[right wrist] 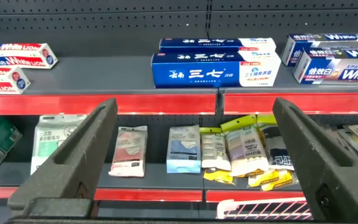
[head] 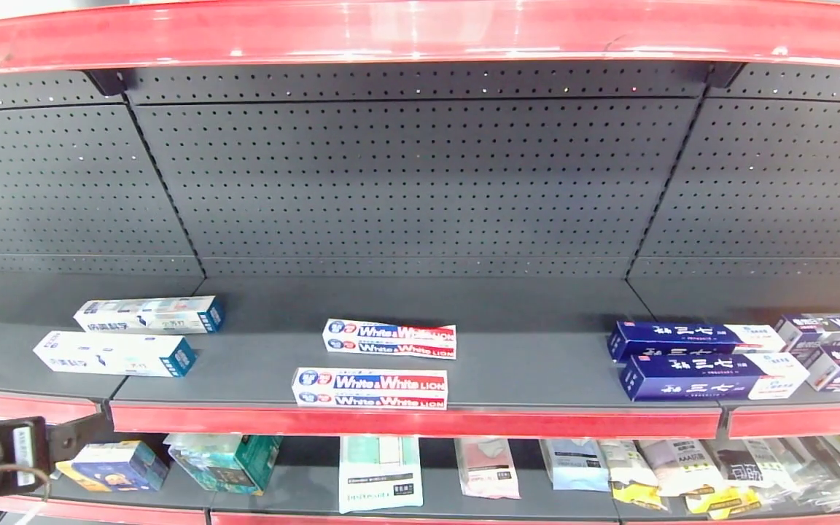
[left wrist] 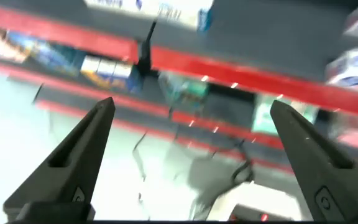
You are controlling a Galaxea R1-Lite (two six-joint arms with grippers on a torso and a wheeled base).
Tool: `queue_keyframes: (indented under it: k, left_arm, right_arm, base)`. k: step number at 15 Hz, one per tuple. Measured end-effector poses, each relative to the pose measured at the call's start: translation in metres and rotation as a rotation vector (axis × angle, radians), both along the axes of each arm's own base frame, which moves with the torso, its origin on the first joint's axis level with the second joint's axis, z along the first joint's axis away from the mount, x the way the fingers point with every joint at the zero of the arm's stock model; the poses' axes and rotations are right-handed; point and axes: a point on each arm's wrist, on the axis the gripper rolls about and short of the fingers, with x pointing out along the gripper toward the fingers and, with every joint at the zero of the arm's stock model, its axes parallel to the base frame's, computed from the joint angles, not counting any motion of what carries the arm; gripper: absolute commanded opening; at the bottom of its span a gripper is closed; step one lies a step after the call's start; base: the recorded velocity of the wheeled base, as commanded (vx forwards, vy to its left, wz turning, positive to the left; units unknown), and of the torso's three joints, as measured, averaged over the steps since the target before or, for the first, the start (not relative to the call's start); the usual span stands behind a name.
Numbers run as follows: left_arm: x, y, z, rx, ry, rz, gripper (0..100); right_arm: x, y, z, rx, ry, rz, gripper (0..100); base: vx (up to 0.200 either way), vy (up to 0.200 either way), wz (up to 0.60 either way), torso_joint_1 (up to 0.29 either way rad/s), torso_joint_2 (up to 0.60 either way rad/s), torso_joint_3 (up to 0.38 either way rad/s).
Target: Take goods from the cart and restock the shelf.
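The grey shelf with a red front rail (head: 413, 421) holds toothpaste boxes lying flat: two white-and-teal ones (head: 115, 354) at the left, two red-white-blue ones (head: 370, 388) in the middle and two dark blue ones (head: 712, 375) at the right. My left gripper (left wrist: 191, 109) is open and empty, low down by the shelf's left end above the pale floor. My right gripper (right wrist: 194, 106) is also open and empty, facing the dark blue boxes (right wrist: 215, 68) and the lower shelf from a distance. A bit of white wire basket (right wrist: 260, 208) lies under it.
More purple-and-white boxes (head: 835, 328) sit at the far right of the shelf. The lower shelf (head: 303, 467) carries teal packs (head: 227, 459), a blue-yellow box (head: 115, 465) and several flat packets (head: 485, 467). Wide bare stretches of shelf lie between and behind the box groups.
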Motion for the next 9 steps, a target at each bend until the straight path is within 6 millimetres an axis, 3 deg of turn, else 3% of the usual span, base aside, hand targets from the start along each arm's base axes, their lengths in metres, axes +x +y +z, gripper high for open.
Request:
queue_keyframes:
  k: [3,9]
  left_arm:
    - [0.036,-0.005,-0.014,0.011,0.113,-0.016,100]
    - [0.114,-0.030,-0.039,-0.027,0.141,-0.067,100]
  right_arm:
    - [0.000,0.000,0.000,0.000,0.000,0.000,100]
    - [0.000,0.000,0.000,0.000,0.000,0.000,100]
  base:
    - [0.000,0.000,0.00,0.000,0.00,0.000]
    - [0.000,0.000,0.00,0.000,0.00,0.000]
